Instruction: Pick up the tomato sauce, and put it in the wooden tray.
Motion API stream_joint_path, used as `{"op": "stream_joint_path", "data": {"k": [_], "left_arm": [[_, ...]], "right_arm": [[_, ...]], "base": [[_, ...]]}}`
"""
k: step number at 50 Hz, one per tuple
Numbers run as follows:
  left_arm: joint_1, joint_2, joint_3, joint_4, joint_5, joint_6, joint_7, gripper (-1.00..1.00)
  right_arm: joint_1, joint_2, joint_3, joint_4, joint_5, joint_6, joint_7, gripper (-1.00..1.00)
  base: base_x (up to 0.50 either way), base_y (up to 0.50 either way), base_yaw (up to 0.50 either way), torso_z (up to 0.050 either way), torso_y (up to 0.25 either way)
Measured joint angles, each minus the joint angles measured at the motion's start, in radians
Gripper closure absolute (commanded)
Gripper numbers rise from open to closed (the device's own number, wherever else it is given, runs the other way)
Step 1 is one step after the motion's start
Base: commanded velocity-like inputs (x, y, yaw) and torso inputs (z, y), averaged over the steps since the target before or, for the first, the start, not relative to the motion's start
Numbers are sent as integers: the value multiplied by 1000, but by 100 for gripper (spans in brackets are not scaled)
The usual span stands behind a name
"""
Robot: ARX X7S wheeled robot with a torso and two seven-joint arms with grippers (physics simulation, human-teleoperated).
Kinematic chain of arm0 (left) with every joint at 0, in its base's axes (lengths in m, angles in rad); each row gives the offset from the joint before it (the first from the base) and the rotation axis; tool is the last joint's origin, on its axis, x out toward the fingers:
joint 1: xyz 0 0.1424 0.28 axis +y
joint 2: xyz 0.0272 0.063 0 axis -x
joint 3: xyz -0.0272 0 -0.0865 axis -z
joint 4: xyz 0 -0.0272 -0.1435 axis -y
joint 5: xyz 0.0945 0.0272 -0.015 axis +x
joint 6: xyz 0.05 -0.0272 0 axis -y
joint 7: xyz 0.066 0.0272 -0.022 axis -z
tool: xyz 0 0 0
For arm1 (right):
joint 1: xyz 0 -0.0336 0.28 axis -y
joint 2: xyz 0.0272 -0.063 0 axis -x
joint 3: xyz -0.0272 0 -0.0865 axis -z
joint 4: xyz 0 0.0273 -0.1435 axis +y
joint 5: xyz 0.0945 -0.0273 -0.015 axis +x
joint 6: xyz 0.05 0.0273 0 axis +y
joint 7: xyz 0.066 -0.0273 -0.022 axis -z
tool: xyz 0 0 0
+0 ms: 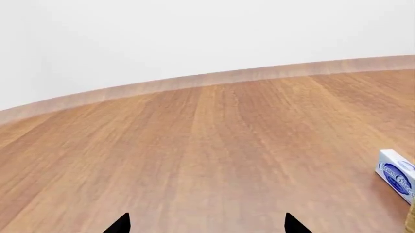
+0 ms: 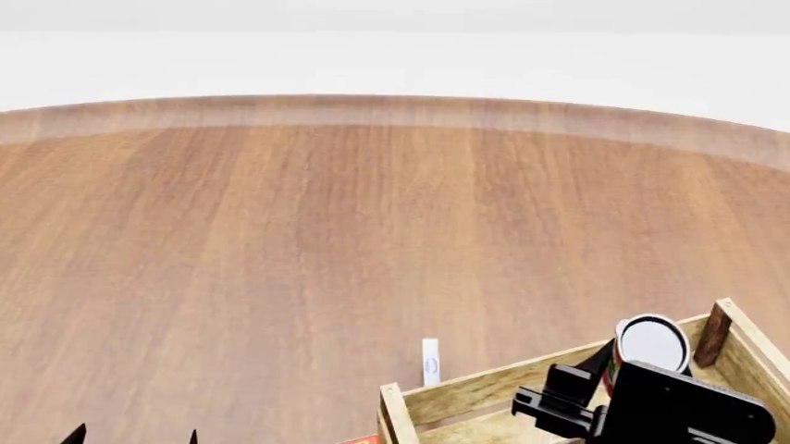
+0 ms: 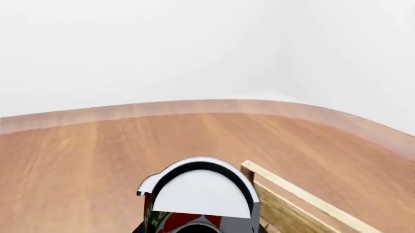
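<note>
I hold the can (image 2: 650, 343) in the right gripper (image 2: 580, 388), over the tray (image 2: 494, 387). The fingers pinch the can's body; in the right wrist view its pale top (image 3: 202, 191) fills the lower middle, with the red label just under it. In the head view the can sits above the tray's far rail, near the far right corner post (image 2: 712, 333), and its top faces the camera, so I judge its long axis is tilted, not upright. The tray's inside lies below and toward me from the can, so the next move should be a little back and down. I cannot tell how high the can is.

The left gripper (image 1: 206, 225) is well apart and nothing is between its spread tips.

I count one can, one tray, and one white-blue box (image 1: 397, 174) on the table (image 2: 309, 259) just beyond the tray.
</note>
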Motion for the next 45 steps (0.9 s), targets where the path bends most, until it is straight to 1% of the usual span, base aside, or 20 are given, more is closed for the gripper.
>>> {"op": "stream_joint_path", "data": {"k": [18,45], "left_arm": [[0,-3,3,0,-5,2,-5,-100],[-4,-7,10,-2,-11,3,-11,-100]], "right_arm": [[52,-17,0,184,-8,-60,-12,100],[88,-26,-16,328,-3,-74,-37,100]], "base": [[0,0,0,0,0],[0,0,0,0,0]]}}
